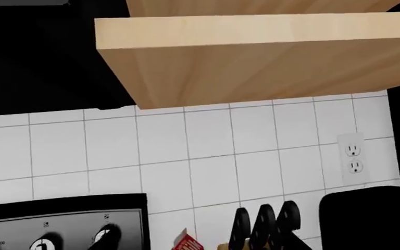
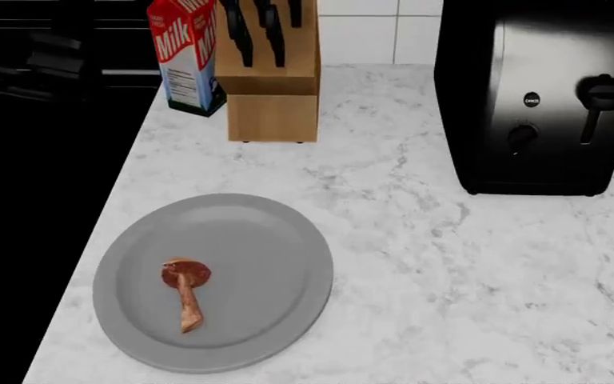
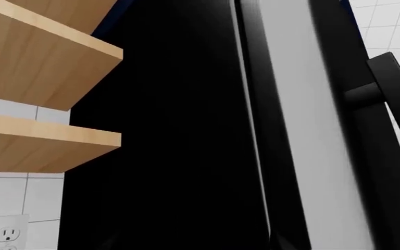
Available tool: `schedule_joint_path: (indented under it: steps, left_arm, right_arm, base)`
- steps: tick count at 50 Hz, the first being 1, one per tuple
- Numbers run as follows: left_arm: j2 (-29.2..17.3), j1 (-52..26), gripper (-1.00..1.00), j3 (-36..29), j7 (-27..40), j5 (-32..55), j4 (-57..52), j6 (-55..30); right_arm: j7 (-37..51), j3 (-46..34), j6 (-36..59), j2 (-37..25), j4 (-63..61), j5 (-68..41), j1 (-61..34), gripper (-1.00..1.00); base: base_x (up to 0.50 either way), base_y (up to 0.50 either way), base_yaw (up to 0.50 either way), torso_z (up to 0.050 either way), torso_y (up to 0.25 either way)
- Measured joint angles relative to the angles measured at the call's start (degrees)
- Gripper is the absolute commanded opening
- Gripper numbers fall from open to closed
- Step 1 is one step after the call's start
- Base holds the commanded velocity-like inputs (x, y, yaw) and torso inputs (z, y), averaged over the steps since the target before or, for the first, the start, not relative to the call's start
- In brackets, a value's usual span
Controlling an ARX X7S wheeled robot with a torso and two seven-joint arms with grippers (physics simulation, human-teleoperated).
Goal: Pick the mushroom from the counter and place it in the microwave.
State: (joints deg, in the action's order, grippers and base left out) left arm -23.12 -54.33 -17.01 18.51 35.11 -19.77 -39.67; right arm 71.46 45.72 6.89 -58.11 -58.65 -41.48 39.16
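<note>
Small reddish-brown mushroom (image 2: 185, 291) lay on the round grey plate (image 2: 275, 272), and both grippers were partly in shot, their jaws open.

The plate sat close to the left edge of the white marble-veined counter (image 2: 446, 272), with open worktop to its right and a black toaster (image 2: 547, 96) at the back right. Behind it stood a wooden knife block (image 2: 275, 88) touching a red-and-white milk carton (image 2: 185, 56). The plate held only the mushroom, cap towards the back, stem towards the front.
</note>
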Motion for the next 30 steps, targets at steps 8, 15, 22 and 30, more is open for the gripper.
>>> schedule_joint_path:
  steps: [8,15,22,30]
  left_arm:
    - [-0.59,-0.78,1.00,1.46,1.57,6.71,-1.88,-8.95]
    - [-0.70,-2.34,1.00,3.72,4.52,13.91,-2.75,-18.51]
    - [0.90,-4.91,1.00,8.46,10.61,24.53,-1.23,-30.10]
    - [1.78,-8.27,1.00,11.39,26.65,44.98,5.39,-40.21]
  right_arm:
    - [0.14,-0.83,-0.31,-0.14,0.13,0.29,-0.33,1.00]
    - [0.12,-1.73,-0.64,-0.08,0.32,0.68,-0.68,1.00]
    - [-0.20,-2.10,-0.90,0.40,0.44,1.06,-0.77,1.00]
    - [-0.51,-3.07,-1.35,0.87,0.72,1.63,-1.20,1.00]
  base:
    - [0.00,0.00,0.00,0.000,0.000]
    - [0.00,0.00,0.00,0.000,0.000]
    - [0.00,0.00,0.00,0.000,0.000]
    - [0.00,0.00,0.00,0.000,0.000]
